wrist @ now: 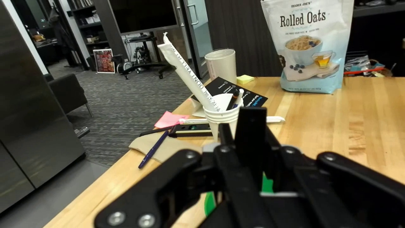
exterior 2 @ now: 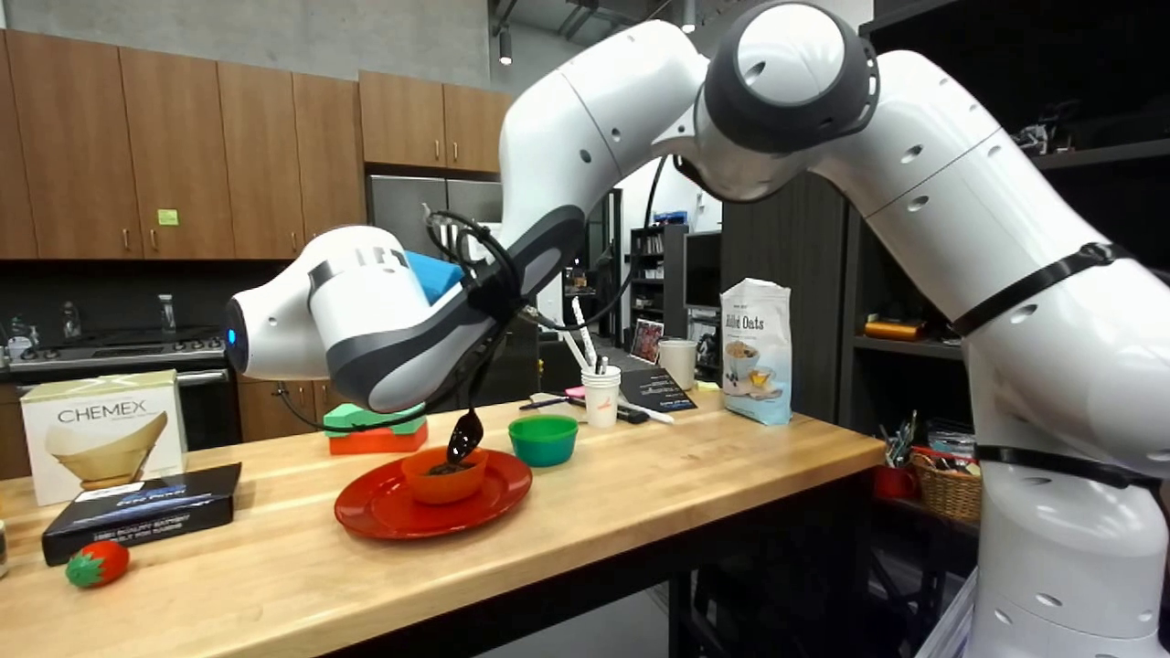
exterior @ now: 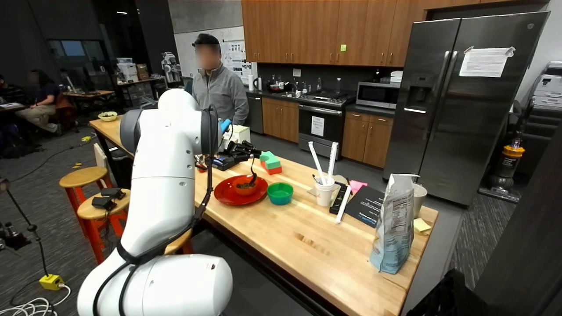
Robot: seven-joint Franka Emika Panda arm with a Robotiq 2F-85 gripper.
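My gripper is shut on a black spoon, which hangs down from it. The spoon's bowl end reaches into an orange bowl holding dark brown grains; whether it touches them I cannot tell. That bowl sits on a red plate, seen in both exterior views. Beside the plate stands a green bowl. In the wrist view the fingers close around a broad black piece, apparently the spoon's handle; the spoon's lower end is hidden there. The robot's own arm covers the gripper in an exterior view.
A paper cup with straws and pens stands past the green bowl, near a dark card and a level. An oats bag is farther along the table. Green and red blocks, a Chemex box and a toy strawberry lie around. A person stands behind.
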